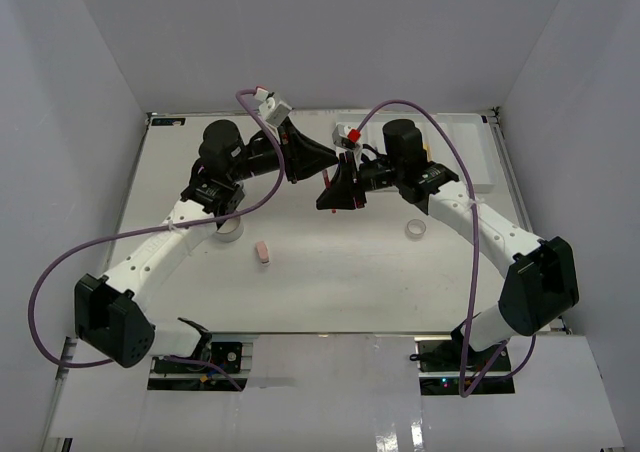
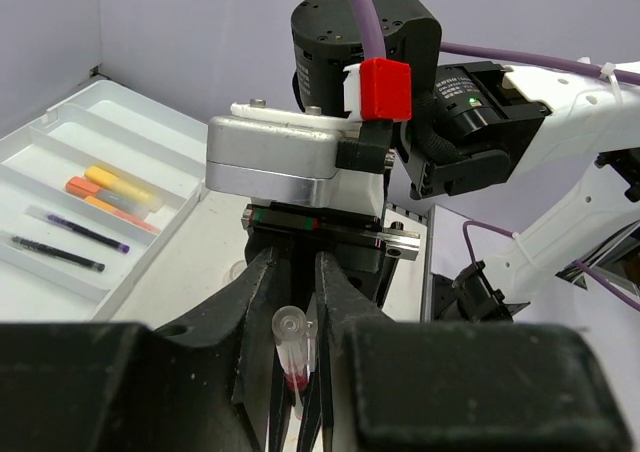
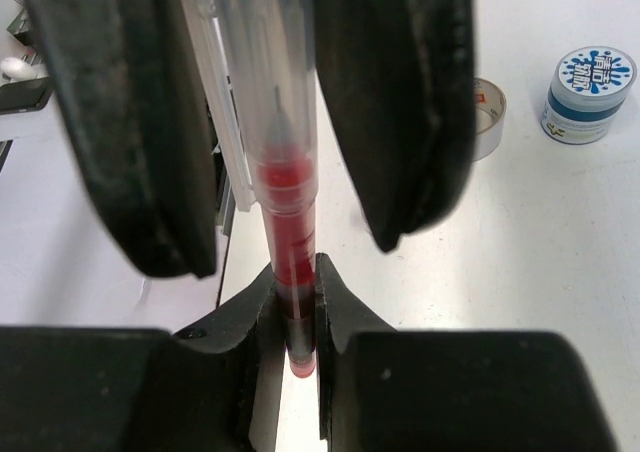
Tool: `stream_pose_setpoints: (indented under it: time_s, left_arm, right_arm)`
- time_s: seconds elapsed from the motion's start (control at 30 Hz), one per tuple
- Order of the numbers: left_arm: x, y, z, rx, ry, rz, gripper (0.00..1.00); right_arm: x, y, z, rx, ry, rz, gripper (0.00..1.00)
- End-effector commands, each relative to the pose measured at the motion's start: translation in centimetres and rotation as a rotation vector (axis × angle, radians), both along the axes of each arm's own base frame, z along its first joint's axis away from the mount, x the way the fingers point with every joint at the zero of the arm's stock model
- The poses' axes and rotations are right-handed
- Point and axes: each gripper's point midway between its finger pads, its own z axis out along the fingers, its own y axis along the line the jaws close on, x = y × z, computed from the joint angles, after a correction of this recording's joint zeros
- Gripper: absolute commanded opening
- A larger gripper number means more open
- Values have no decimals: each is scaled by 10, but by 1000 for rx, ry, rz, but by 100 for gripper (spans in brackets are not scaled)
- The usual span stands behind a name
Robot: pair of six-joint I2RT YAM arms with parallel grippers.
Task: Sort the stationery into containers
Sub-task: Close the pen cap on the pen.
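Note:
A thin red pen (image 1: 328,180) with a clear cap hangs in the air between both grippers above the middle of the table. My right gripper (image 3: 298,312) is shut on its red lower end (image 3: 285,192). My left gripper (image 2: 298,302) is closed round the clear cap end (image 2: 288,332), and its fingers (image 3: 130,122) press both sides of the pen. In the top view the left gripper's tip meets the right gripper (image 1: 334,194) near its base. The white divided tray (image 2: 60,172) holds yellow (image 2: 120,187) and orange (image 2: 100,202) markers and two thin dark pens (image 2: 55,254).
A pink eraser (image 1: 262,253) lies on the table near the front. One tape roll (image 1: 416,229) lies at the right and another (image 1: 228,230) under the left arm. A blue-lidded jar (image 3: 590,82) stands beside a tape roll (image 3: 490,117). The tray (image 1: 470,152) sits far right.

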Motion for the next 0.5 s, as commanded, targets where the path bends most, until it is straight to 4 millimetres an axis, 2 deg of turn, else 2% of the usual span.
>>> stream_pose_setpoints:
  time_s: [0.0, 0.47]
  left_arm:
    - [-14, 6, 9, -4, 0, 11, 27]
    - [-21, 8, 6, -2, 39, 24, 29]
  right_arm:
    - [3, -2, 17, 38, -59, -25, 8]
    - [7, -2, 11, 25, -39, -54, 8]
